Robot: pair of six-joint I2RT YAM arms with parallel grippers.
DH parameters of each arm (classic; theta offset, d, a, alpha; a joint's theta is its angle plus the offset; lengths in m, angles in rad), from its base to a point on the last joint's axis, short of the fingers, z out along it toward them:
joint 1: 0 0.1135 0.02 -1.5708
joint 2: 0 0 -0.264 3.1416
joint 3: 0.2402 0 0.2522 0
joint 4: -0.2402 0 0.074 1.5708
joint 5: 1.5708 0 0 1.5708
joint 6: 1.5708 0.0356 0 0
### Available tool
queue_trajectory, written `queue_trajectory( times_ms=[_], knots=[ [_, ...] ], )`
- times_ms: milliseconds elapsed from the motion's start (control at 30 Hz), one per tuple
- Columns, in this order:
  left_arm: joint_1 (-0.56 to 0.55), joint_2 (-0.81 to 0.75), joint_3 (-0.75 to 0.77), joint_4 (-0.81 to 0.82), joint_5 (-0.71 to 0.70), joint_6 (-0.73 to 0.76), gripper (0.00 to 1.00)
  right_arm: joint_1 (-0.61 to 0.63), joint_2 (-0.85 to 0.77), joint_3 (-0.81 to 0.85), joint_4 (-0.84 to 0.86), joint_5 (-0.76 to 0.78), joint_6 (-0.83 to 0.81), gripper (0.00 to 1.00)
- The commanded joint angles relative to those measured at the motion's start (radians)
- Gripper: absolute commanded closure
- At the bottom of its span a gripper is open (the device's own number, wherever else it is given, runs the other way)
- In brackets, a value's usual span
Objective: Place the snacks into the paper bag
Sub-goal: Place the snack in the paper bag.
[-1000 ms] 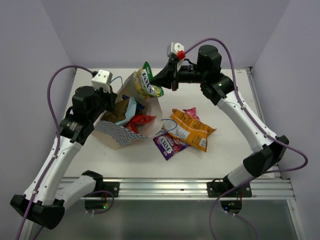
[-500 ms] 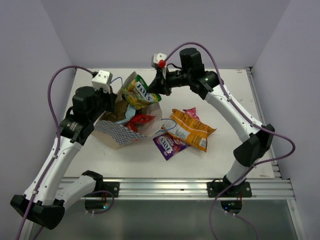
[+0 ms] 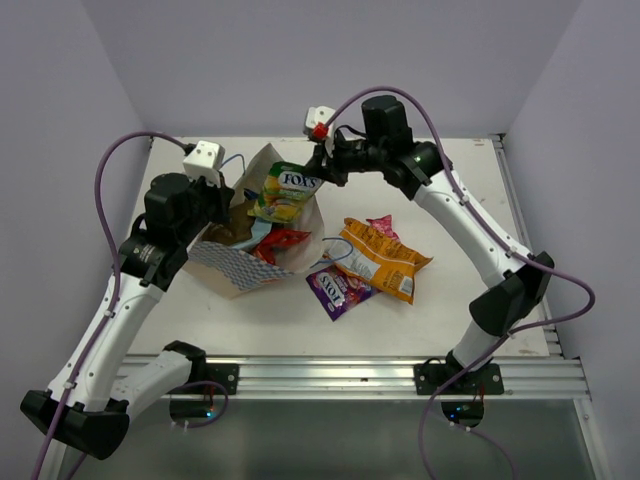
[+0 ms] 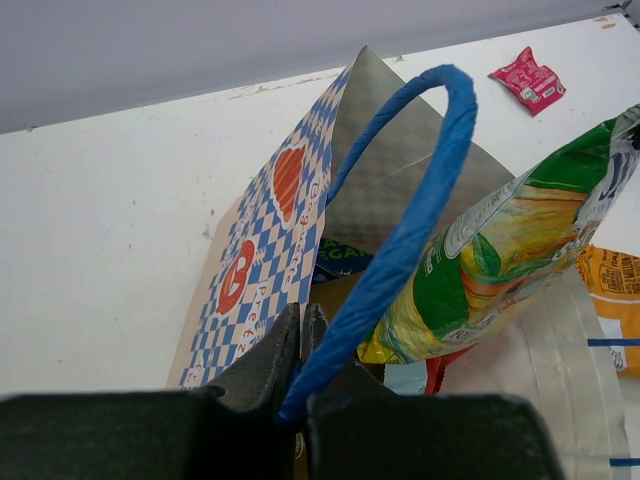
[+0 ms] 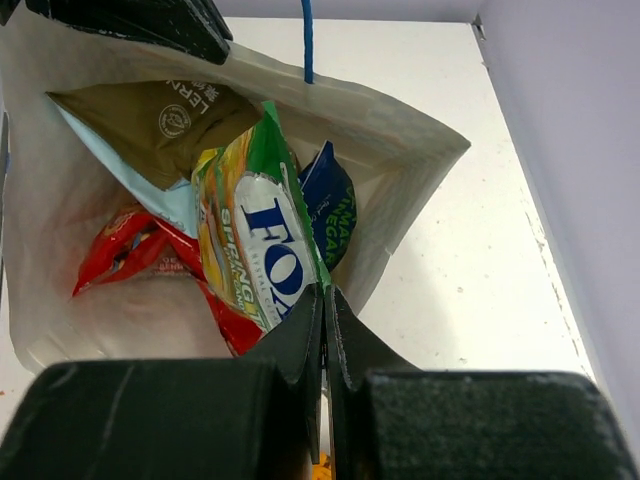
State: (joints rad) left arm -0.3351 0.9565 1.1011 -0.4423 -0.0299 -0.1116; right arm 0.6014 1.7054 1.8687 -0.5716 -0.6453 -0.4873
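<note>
White table (image 3: pixel 470 300) enclosed by lilac walls. Left gripper (image 4: pixel 297 372), jaws clamped on the blue cord handle (image 4: pixel 410 215), holds the paper bag (image 3: pixel 235 265) open near the table's left edge. Right gripper (image 5: pixel 322 330), jaws clamped on a yellow-green packet (image 3: pixel 283 193), suspends it in the bag's mouth.

glossy, crinkly yellow-green foil snack packet (image 5: pixel 255 250) in my matt black plastic right gripper (image 5: pixel 322 330). checkered tan paper bag (image 4: pixel 262 262) looks dull, its creased inside plain. twisted blue cord handle (image 4: pixel 400 235) looks rough and fibrous. shiny orange foil chip bag (image 3: pixel 385 262) on the smooth matt white table (image 3: pixel 470 215).
</note>
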Motion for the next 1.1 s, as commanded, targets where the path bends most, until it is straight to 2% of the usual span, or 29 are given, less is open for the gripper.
queue_trajectory(
  times_ms=[0, 333, 567, 867, 1067],
  knots=[
    [0.001, -0.018, -0.001, 0.019, 0.002, 0.000, 1.00, 0.005, -0.105, -0.014, 0.087, 0.021, 0.004, 1.00],
    [0.001, -0.024, 0.000, 0.019, 0.004, 0.000, 1.00, 0.003, -0.150, -0.049, 0.222, 0.171, 0.144, 1.00],
    [0.001, -0.030, 0.002, 0.014, 0.005, -0.002, 1.00, 0.006, -0.105, -0.016, 0.220, 0.249, 0.239, 1.00],
    [0.001, -0.028, 0.005, 0.016, 0.007, -0.005, 1.00, 0.024, -0.050, -0.023, 0.223, 0.352, 0.268, 1.00],
    [0.001, -0.024, 0.003, 0.019, 0.012, -0.008, 1.00, 0.084, -0.027, -0.051, 0.254, 0.420, 0.274, 1.00]
  ],
)
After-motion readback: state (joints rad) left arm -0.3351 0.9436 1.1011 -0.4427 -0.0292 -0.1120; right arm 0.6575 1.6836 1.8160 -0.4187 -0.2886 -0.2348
